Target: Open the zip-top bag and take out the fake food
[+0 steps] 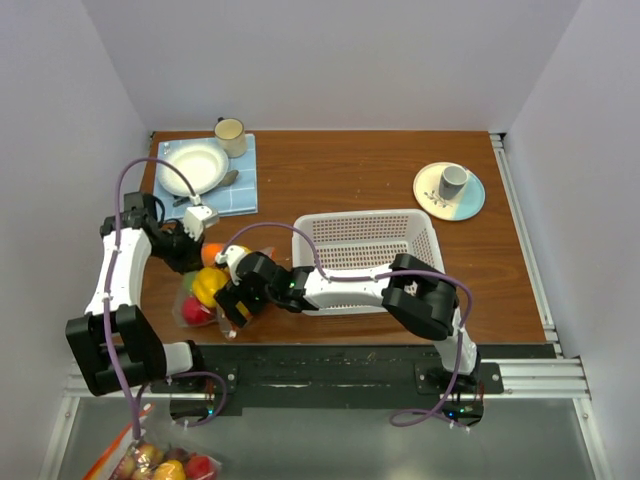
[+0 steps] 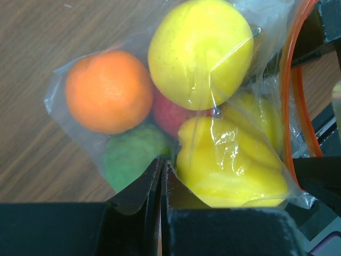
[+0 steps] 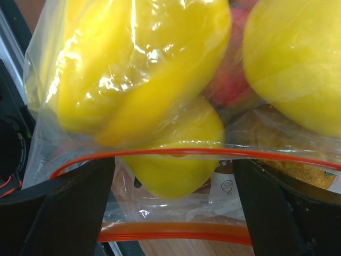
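The zip-top bag lies on the wood table left of the basket, with fake food inside. In the left wrist view the bag holds an orange, a yellow apple, a yellow pepper, a green piece and a red one. My left gripper is shut, holding nothing, above the bag. My right gripper is open at the bag's mouth. The two orange-red zip strips stand apart there, with a yellow fruit between my fingers.
A white perforated basket stands right of the bag, under my right arm. A blue mat with a white bowl and a mug is at the back left. A plate with a cup is at the back right.
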